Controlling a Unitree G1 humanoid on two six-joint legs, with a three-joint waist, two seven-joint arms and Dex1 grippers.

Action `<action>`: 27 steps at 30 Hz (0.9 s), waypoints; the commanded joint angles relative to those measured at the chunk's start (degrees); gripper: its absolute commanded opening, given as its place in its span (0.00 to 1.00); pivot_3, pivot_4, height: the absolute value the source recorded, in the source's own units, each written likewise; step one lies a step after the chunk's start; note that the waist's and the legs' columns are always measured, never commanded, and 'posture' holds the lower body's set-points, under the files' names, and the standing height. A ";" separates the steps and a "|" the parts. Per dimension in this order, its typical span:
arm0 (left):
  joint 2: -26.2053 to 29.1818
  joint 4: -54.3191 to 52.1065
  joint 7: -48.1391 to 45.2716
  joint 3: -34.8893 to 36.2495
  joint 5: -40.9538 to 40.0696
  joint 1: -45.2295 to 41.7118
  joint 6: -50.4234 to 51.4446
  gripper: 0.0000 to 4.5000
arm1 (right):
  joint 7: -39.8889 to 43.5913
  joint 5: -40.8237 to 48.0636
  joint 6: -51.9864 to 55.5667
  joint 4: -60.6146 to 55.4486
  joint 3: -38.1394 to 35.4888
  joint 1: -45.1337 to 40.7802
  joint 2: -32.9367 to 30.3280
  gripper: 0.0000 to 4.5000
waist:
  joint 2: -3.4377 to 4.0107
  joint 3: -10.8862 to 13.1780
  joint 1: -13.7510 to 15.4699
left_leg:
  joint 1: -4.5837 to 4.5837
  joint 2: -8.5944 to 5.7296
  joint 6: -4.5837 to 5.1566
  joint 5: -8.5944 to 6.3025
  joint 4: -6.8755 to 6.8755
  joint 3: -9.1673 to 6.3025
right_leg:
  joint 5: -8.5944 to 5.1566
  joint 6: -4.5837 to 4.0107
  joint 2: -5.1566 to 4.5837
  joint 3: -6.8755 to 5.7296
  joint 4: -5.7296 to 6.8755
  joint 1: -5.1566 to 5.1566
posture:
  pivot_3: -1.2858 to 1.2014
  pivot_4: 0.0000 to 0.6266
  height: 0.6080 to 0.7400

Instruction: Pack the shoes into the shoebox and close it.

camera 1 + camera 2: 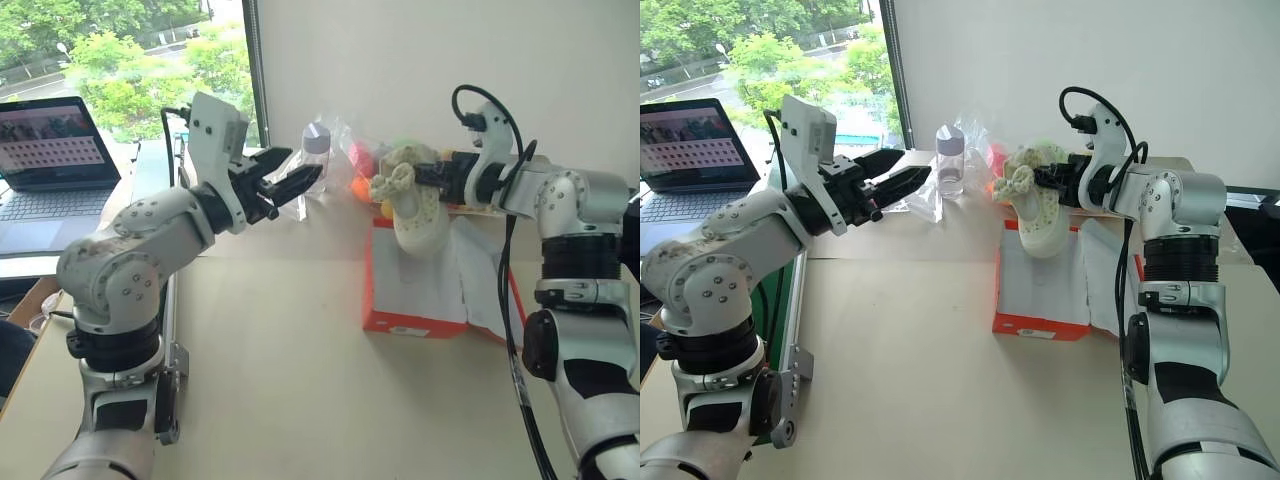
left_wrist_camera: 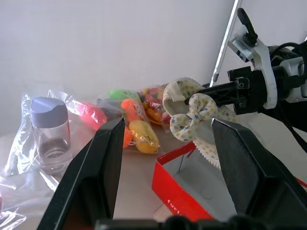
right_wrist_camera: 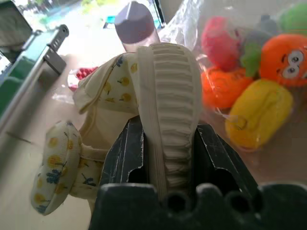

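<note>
Head pair: two eyes side by side, looking forward and down over the tabletop (image 1: 300, 380) from above both arms; both share the shoebox (image 1: 415, 322), laptop (image 1: 50, 165) and wall
Left wrist view: looks level along the left tool (image 2: 165, 143) toward the wall; near the bottle (image 2: 50, 134), and shares the shoe (image 2: 194, 117) and right tool (image 1: 428, 178) with the head pair
Right wrist view: close behind its own fingers (image 3: 124, 158), shoe large in front, plush toys (image 3: 259, 112) just beyond
</note>
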 commanded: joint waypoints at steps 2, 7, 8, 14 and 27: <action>-1.24 -2.63 1.42 -2.30 1.92 2.41 -2.67 0.68 | 0.28 -0.20 6.92 -7.35 0.46 3.13 -2.87 0.18 | 0.00 0.00 0.14 | 0.02 0.00 0.03 -0.02 0.01 -0.01 | 0.00 0.00 0.00 -0.01 -0.01 0.00 | 0.52 0.24 1.00; -1.92 -2.00 1.52 -3.96 3.61 3.22 -4.40 0.68 | -0.46 -1.13 10.77 -12.28 0.31 9.55 -3.75 0.18 | 0.00 0.00 0.28 | 0.04 -0.02 0.07 0.02 0.06 0.00 | 0.01 -0.01 0.00 0.00 0.01 0.02 | 0.52 0.24 1.00; -2.11 -1.72 1.53 -4.17 3.93 3.15 -4.64 0.68 | -0.64 -0.96 11.46 -13.13 -0.23 11.06 -3.56 0.18 | 0.00 0.00 0.30 | 0.05 -0.02 0.08 0.03 0.08 -0.01 | 0.01 -0.01 0.00 0.00 0.01 0.05 | 0.52 0.24 1.00; -2.82 -1.27 1.43 -5.65 4.70 2.50 -5.28 0.68 | -2.50 -3.57 8.26 -12.98 -0.39 16.49 -2.78 0.18 | 0.00 0.00 0.20 | 0.14 -0.03 0.10 0.04 0.12 0.00 | 0.02 0.01 0.00 0.04 0.02 0.13 | 0.52 0.24 1.00; -3.26 -2.04 2.69 -5.89 4.72 1.08 -3.82 0.68 | -3.72 -16.78 -14.97 2.63 7.20 15.56 1.88 0.18 | 0.00 0.00 0.07 | 0.35 -0.02 0.10 0.05 0.11 0.05 | -0.02 0.13 0.09 0.17 0.01 0.26 | 0.52 0.24 1.00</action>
